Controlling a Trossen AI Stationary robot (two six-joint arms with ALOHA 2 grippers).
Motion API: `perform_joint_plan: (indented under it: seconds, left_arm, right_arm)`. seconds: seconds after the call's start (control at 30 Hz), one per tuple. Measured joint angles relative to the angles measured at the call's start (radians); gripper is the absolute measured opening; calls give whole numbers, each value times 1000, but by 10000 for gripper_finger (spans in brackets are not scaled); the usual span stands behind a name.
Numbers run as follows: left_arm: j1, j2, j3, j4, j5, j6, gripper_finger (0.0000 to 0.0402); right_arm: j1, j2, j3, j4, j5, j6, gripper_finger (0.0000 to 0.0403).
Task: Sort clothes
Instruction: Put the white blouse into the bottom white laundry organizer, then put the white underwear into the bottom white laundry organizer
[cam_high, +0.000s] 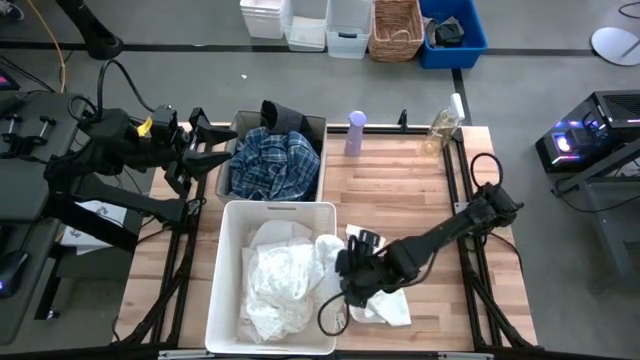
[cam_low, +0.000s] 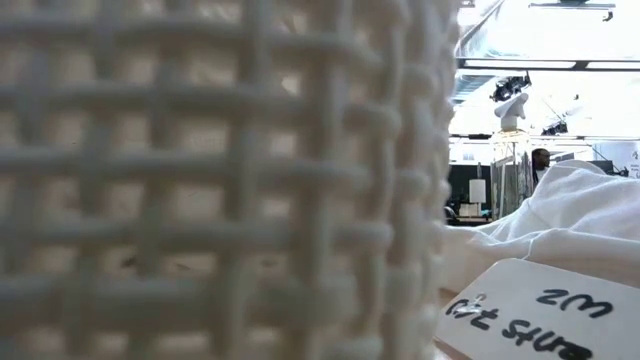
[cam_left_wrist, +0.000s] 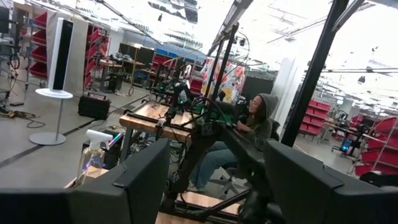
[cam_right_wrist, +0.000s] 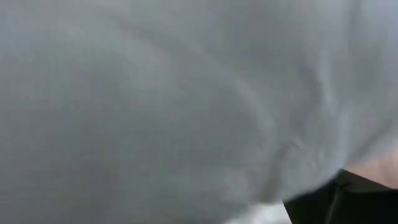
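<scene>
High view: right gripper presses into the white garment at the white bin's four o'clock, its grip impossible to judge, while left gripper waits parted at nine o'clock of the plaid garment.

I see a pale wood-plank table, matt. The white bin looks like smooth plastic, woven-lattice up close. White clothes are soft, creased cloth; the plaid garment too.
</scene>
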Motion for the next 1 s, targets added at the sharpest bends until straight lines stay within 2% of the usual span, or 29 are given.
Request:
perform_joint_plan:
  seconds: [0.07, 0.17, 0.33, 0.5, 0.63, 0.73, 0.83, 1.0]
  left_arm:
    - [0, 0, 0, 0, 0, 0, 248]
    - [0, 0, 0, 0, 0, 0, 248]
    - [0, 0, 0, 0, 0, 0, 248]
    - [0, 0, 0, 0, 0, 16, 248]
    - [0, -1, 0, 1, 0, 16, 247]
    - [0, -1, 0, 1, 0, 17, 247]
    - [0, 0, 0, 1, -2, 17, 247]
    - [0, 6, 0, 1, -23, 18, 247]
  right_arm:
    - [0, -1, 67, 42, 3, -69, 258]
    - [1, -2, 188, 11, 27, -134, 258]
    - [-11, -3, 340, 80, 125, -237, 258]
    - [-87, 12, 301, 241, 87, -320, 258]
    - [-132, 14, 284, 225, 22, -315, 258]
    - [-105, -27, 299, 173, 13, -300, 258]
    - [-50, -79, 303, 67, 74, -240, 258]
    - [98, -100, 300, -261, 155, 35, 258]
